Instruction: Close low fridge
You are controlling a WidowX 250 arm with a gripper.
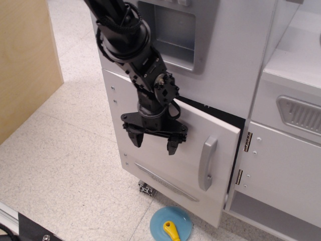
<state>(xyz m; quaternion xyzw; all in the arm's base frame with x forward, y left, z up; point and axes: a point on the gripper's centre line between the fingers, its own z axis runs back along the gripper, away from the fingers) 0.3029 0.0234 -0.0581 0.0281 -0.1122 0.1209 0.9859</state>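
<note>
The low fridge door (180, 165) is a large flat white panel with a grey vertical bar handle (207, 163) and a thin silver strip low down. It stands almost shut, with a narrow dark gap along its top and right edge. My black gripper (154, 143) is open and empty. Its fingers (136, 138) point down against the front of the door, left of the handle. The fridge's inside is hidden behind the door.
The upper white panel with a recessed grey dispenser (168, 32) sits above. A smaller white cabinet door (281, 170) with metal hinges (247, 141) stands to the right. A blue plate (172, 227) with a yellow piece lies on the floor below. A wooden board (25, 60) stands at left.
</note>
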